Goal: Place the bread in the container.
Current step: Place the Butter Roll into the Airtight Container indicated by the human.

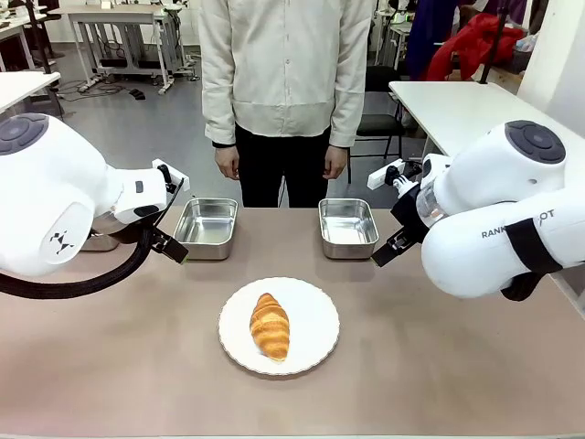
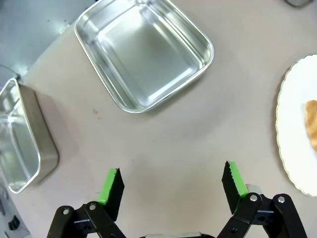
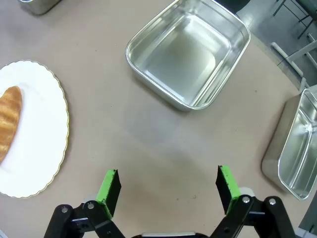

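The bread (image 1: pixel 270 326), a golden-brown croissant, lies on a round white plate (image 1: pixel 315 315) at the table's near middle. Two shiny steel containers stand behind it, one at the left (image 1: pixel 207 227) and one at the right (image 1: pixel 347 227); both hold nothing. My left gripper (image 1: pixel 172 245) hovers left of the left container (image 2: pixel 143 52), open and holding nothing (image 2: pixel 173 181). My right gripper (image 1: pixel 384 256) hovers right of the right container (image 3: pixel 188 52), also open with nothing between its fingers (image 3: pixel 168 186). The bread's end (image 3: pixel 9 119) and its edge (image 2: pixel 312 124) show in the wrist views.
Another steel pan (image 2: pixel 17 144) stands at the far left of the table, and one more (image 3: pixel 297 148) at the far right. A person stands at the far edge with hands (image 1: pixel 228 163) hanging down. Bare brown tabletop surrounds the plate (image 3: pixel 39 134).
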`<move>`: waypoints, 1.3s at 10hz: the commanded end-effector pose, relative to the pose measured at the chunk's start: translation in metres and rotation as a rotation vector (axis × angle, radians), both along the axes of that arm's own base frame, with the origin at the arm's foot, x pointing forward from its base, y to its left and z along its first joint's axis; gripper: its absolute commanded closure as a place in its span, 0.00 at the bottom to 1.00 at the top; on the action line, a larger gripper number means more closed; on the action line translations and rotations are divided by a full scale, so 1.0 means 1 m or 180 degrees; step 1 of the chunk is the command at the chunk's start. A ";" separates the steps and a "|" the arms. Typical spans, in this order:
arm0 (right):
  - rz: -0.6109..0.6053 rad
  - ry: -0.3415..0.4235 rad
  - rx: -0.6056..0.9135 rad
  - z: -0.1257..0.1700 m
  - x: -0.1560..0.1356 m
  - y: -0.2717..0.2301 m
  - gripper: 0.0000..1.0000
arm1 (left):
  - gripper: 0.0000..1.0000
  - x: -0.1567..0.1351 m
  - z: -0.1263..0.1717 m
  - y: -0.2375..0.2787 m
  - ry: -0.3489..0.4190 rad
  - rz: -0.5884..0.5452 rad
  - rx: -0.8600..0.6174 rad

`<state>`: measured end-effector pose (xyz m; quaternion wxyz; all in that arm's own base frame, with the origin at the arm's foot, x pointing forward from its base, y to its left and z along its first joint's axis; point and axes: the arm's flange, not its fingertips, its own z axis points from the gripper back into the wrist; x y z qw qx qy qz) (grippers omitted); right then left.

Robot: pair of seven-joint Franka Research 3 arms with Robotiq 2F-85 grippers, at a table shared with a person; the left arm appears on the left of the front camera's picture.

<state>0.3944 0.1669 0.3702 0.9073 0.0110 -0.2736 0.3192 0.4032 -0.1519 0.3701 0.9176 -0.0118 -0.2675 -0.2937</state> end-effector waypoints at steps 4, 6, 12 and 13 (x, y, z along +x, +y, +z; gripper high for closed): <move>0.0060 -0.0085 0.0094 0.019 -0.001 -0.005 0.00 | 0.00 -0.001 0.017 0.007 0.0084 -0.0249 -0.0016; 0.0278 0.0010 0.0409 0.076 0.022 -0.037 0.00 | 0.00 0.008 0.068 0.035 -0.0001 -0.0299 -0.0076; 0.0490 -0.0086 0.0775 0.129 0.057 -0.193 0.00 | 0.00 0.034 0.168 0.181 0.0291 -0.1519 -0.0516; 0.0628 -0.0081 0.0985 0.125 0.050 -0.210 0.00 | 0.00 0.040 0.157 0.212 0.0359 -0.1877 -0.0546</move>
